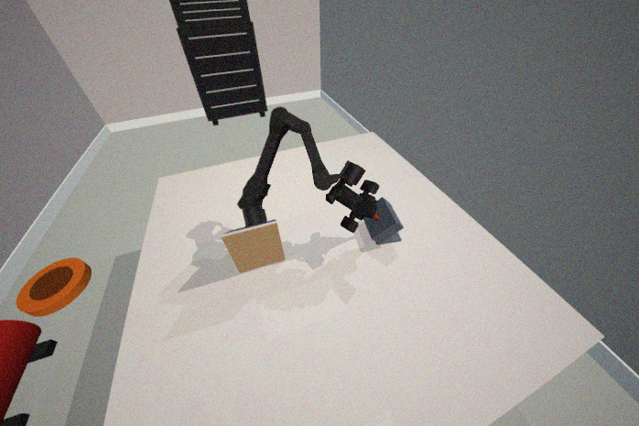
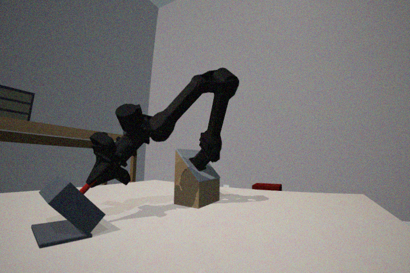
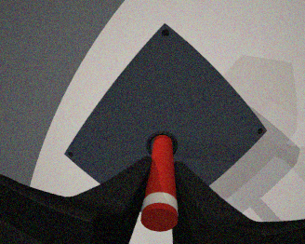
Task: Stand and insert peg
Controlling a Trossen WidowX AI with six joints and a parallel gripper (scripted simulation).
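From my station at the wrist I count one red peg [image 1: 376,217] [image 2: 84,188] [image 3: 162,172] with one white band [image 3: 160,199], one sloped panel [image 1: 383,219] [image 2: 77,208] [image 3: 165,93] with one hole [image 3: 151,145] and three visible dark corner dots, and one desk [image 1: 361,333] [image 2: 248,236].

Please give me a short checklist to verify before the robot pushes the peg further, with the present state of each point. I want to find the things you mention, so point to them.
1. Gripper [image 1: 375,215] [image 2: 88,184] [image 3: 161,166] closed on the peg [image 1: 377,217] [image 2: 84,188] [image 3: 162,160]: ok.
2. White band [image 3: 159,200] on the end away from the panel [image 1: 384,219] [image 2: 76,208] [image 3: 165,88]: ok.
3. Plain end at the hole [image 3: 173,145]: ok.
4. Peg exactly in line with the hole's direction: cannot tell.
5. Peg at the bottom of the hole: not ok, much of it shows outside.
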